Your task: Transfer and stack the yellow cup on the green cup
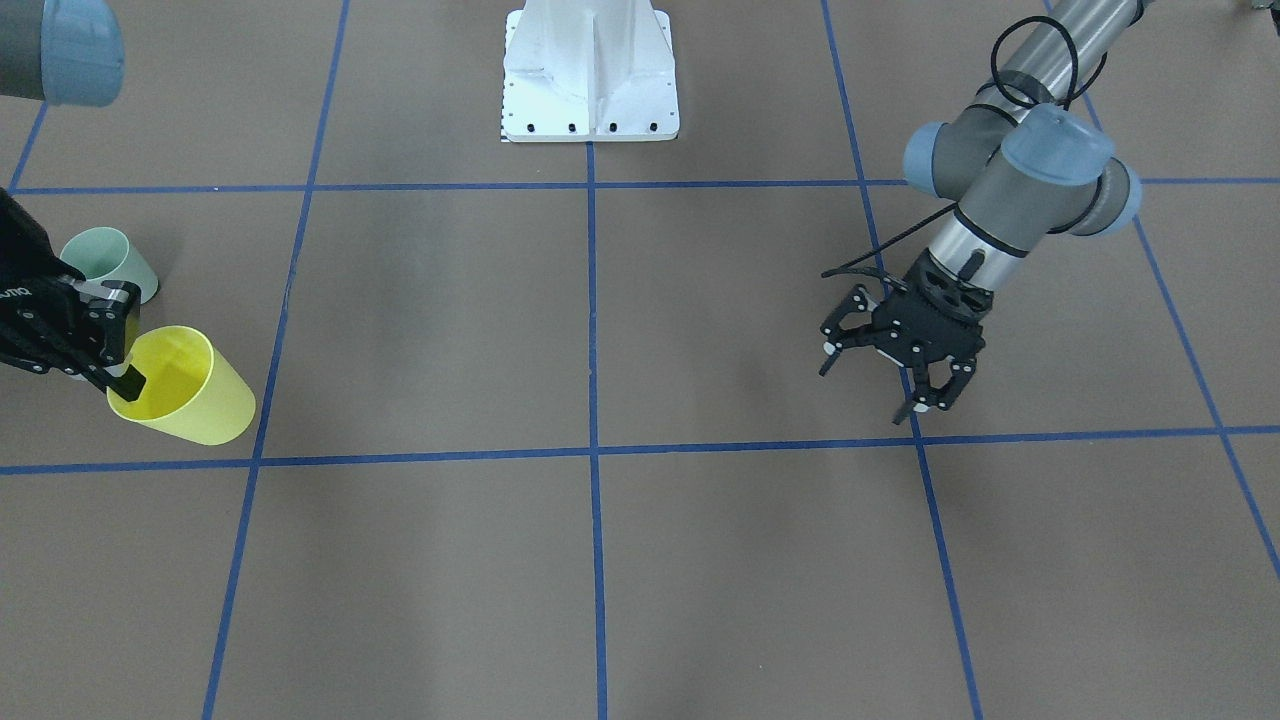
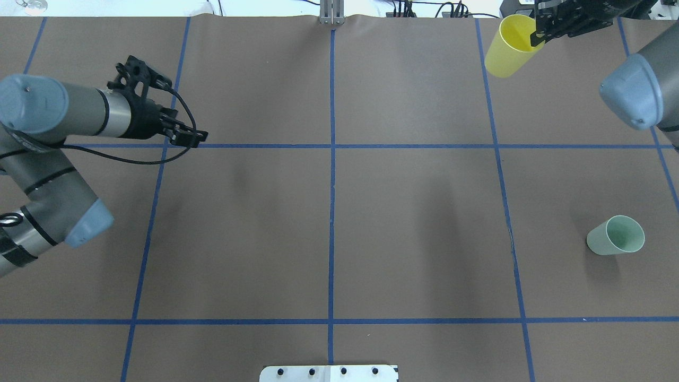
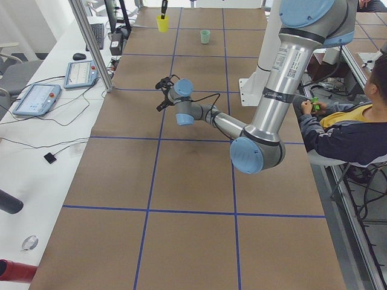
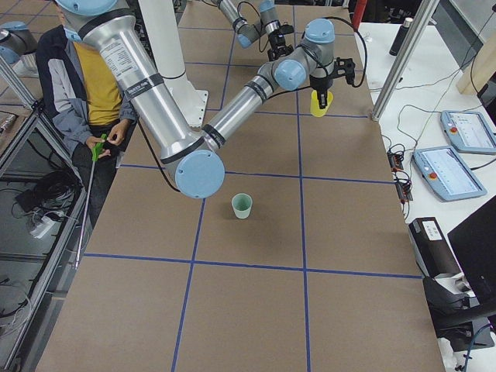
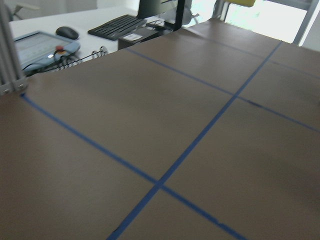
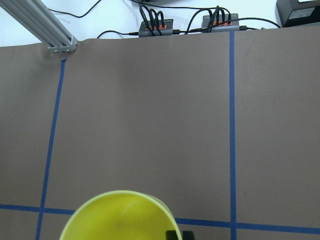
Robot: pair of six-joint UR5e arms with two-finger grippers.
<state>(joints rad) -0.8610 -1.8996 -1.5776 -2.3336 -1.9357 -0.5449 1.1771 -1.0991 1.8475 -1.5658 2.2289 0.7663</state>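
The yellow cup (image 1: pixel 190 390) hangs tilted above the table's far right corner, also seen in the overhead view (image 2: pixel 509 48) and the right wrist view (image 6: pixel 120 217). My right gripper (image 1: pixel 122 375) is shut on its rim, one finger inside the cup. The green cup (image 2: pixel 616 235) stands upright on the table nearer the robot, apart from the yellow cup; it also shows in the front view (image 1: pixel 110 258) and the right-side view (image 4: pixel 242 205). My left gripper (image 1: pixel 885 380) is open and empty, low over the table on the left side, far from both cups.
The white robot base (image 1: pixel 590 75) is at the table's near edge. An aluminium post (image 4: pixel 403 54) and tablets (image 4: pixel 465 132) stand past the far edge by the yellow cup. A seated person (image 4: pixel 77 85) is beside the robot. Blue tape lines grid the brown table.
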